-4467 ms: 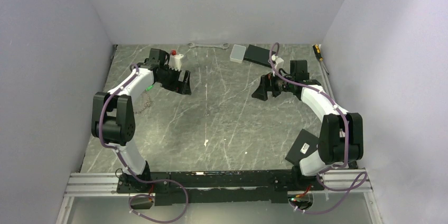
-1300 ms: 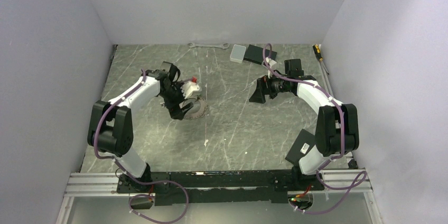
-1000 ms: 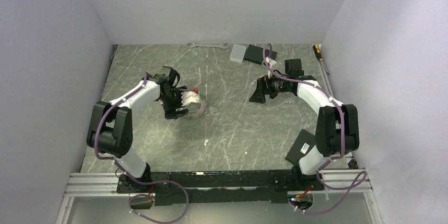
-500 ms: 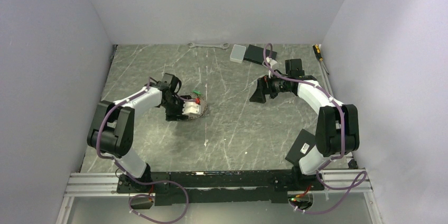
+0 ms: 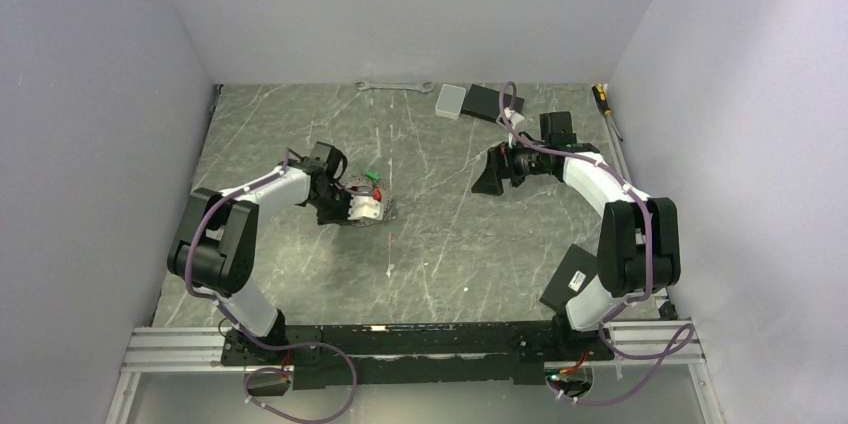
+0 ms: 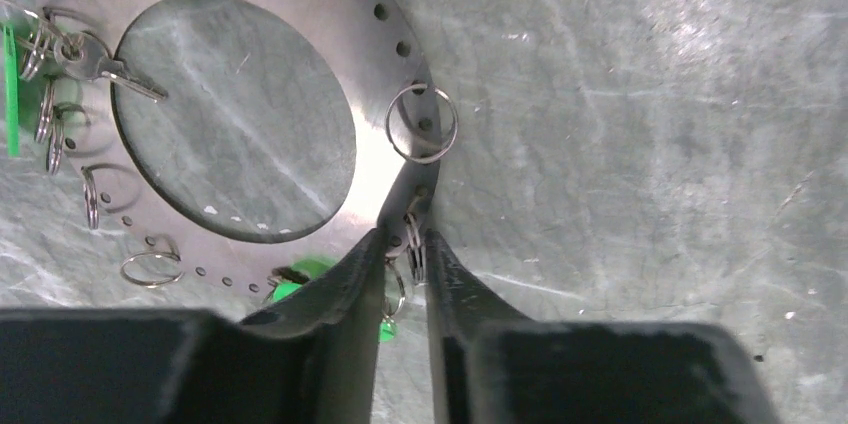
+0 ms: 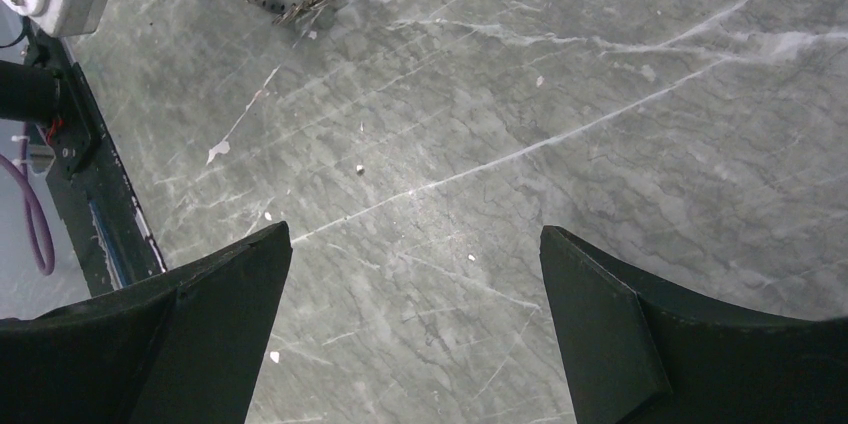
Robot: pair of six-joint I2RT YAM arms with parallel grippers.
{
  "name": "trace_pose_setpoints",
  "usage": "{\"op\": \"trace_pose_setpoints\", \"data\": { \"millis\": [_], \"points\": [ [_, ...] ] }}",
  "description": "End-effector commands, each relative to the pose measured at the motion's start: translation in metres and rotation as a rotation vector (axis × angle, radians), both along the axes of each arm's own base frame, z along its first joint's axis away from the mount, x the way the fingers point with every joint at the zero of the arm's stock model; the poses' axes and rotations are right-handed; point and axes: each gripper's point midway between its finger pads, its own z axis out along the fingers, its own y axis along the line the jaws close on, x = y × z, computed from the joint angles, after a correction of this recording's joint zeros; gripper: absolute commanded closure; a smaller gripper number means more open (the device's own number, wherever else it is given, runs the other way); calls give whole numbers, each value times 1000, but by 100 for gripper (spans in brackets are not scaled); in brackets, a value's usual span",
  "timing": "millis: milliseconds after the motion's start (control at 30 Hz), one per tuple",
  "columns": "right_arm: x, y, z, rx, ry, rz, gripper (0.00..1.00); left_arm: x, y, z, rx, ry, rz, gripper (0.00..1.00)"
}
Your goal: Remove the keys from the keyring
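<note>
While your left arm (image 5: 265, 184) reaches low across the counter (image 5: 450, 244), its left fingers (image 6: 345, 289) stand close together w/ only a narrow gap, tips at the near rim of the keyring (image 6: 375, 74). Here that is a flat metal disc w/ a big round hole in the middle and small holes all round the band, lying flat on the stone.

In the gap you see the band's outer edge and one small split ring (image 6: 412, 244). Whether the fingers actually bite on either, you can't tell from the wrist view. More rings hang from the rim holes, incl. a larger split ring (image 6: 456, 126) on the outer edge just past the tips.

The keys (image 6: 125, 74) sit at the far-left side of the disc. One silver blade lies over the inner edge, pointing into the hole. Green bits show at the left border of the view and just beside the left fingertip (heads too cropped or hidden to count). From the top cam the keyring is left of centre, right at the end of the left arm.

The right fingers (image 7: 215, 329) are spread wide w/ only counter btwn them, well apart from the keyring, which shows at the top-left of the R wrist view. Along the back edge lie a silver wrench (image 5: 395, 86) and a white box (image 5: 451, 100) touching a black slab (image 5: 490, 102).
</note>
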Motion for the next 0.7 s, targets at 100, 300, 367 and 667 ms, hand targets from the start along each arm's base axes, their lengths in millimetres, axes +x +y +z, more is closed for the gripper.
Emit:
{"op": "trace_pose_setpoints", "data": {
  "millis": [100, 300, 367, 667],
  "points": [
    [2, 5, 25, 55, -101, 15, 0, -10, -25, 19, -95, 74, 10, 90],
    [5, 8, 30, 58, -131, 16, 0, -15, -41, 48, -165, 152, 63, 100],
    [5, 11, 34, 53, -161, 23, 0, -14, -48, 62, -198, 172, 80, 100],
    [1, 35, 60, 7, -358, 122, 0, -10, -75, 107, -326, 250, 146, 100]
  ]
}}
